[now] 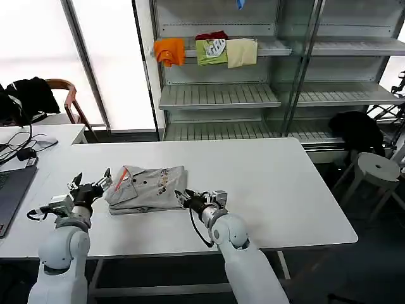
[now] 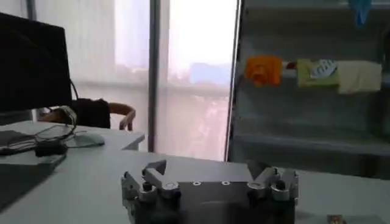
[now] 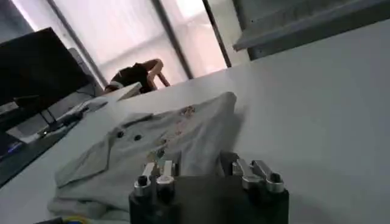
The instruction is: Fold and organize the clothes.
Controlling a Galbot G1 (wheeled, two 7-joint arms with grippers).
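A light grey collared shirt (image 1: 147,187) lies folded into a compact bundle left of the table's middle, its orange inner-collar stripe and small multicoloured print facing up. My left gripper (image 1: 95,185) is open just left of the collar, with nothing between its fingers (image 2: 155,175). At the bundle's near right corner my right gripper (image 1: 186,199) is also open. In the right wrist view the shirt (image 3: 152,143) lies directly ahead of the right gripper (image 3: 198,167), and its folded edge reaches up to the gap between the fingers.
The white table (image 1: 278,183) has free room to the right of the shirt. A laptop (image 1: 9,190), mouse and cables sit at the left edge. Orange (image 1: 169,50), green (image 1: 212,50) and cream (image 1: 242,52) folded garments lie on the shelf behind. A stool (image 1: 373,170) stands at the right.
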